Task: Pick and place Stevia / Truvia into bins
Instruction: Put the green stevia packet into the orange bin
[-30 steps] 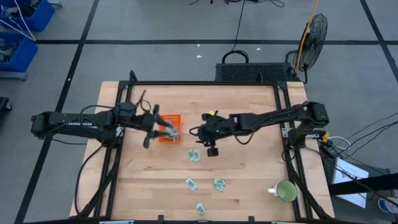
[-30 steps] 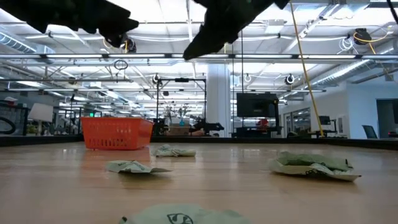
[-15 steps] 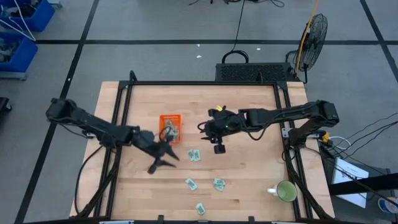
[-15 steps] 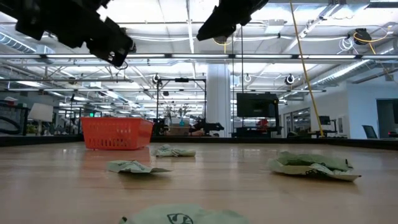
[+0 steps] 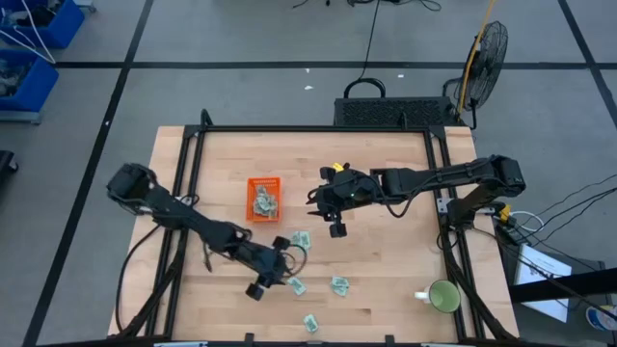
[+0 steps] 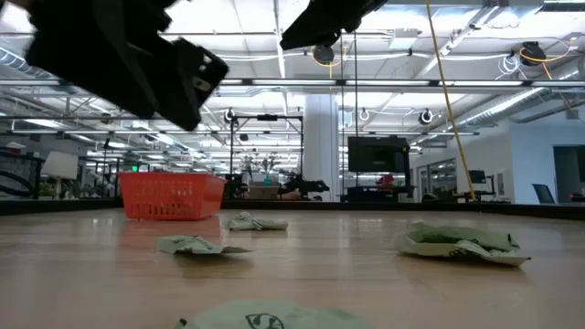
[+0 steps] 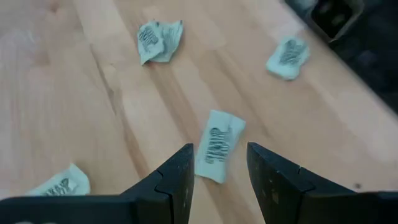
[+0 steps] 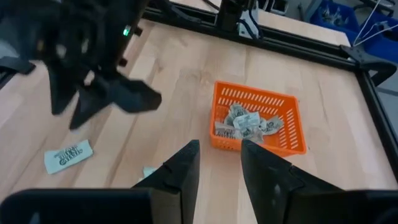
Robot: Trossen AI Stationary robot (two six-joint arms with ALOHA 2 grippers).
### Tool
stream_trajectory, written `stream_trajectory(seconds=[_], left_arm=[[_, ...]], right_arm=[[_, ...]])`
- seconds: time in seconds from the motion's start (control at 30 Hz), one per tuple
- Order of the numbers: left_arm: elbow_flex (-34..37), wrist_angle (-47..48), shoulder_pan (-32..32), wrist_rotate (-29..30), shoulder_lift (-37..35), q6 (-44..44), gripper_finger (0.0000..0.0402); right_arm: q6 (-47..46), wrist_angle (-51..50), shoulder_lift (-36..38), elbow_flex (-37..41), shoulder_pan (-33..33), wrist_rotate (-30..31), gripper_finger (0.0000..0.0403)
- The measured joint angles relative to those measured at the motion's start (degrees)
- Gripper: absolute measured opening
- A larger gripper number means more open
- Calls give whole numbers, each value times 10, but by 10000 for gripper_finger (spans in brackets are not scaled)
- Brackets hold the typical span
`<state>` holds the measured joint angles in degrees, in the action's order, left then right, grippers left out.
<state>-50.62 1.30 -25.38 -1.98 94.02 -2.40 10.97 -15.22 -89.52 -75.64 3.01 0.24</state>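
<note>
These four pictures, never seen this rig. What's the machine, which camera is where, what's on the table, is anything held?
It is a robot with two dark arms at a wooden table, each ending in a two-finger gripper.

The high view looks straight down. The low view sits at table height and looks across into the room. Each wrist view looks forward past that arm's own fingers.

On the table: an orange bin with several sachets already in it, four loose green-and-white sachets, and a green mug at the near right corner.

The left gripper is open and empty, poised over one loose sachet, fingers either side of it. The right gripper is also open and empty, hanging above the table beside the bin.

So nothing is held right now.
</note>
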Motion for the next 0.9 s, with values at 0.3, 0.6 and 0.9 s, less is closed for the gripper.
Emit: stream_trajectory(seconds=[0.3,0.6,0.9], left_arm=[[-24,-24,13,-19,90,-15,154],[-24,-27,33,-60,124,-14,154],[-25,-30,44,-85,137,-4,151]], right_arm=[[-19,-1,0,0,0,0,109],[-11,2,0,0,0,0,109],[-11,1,0,0,0,-1,109]])
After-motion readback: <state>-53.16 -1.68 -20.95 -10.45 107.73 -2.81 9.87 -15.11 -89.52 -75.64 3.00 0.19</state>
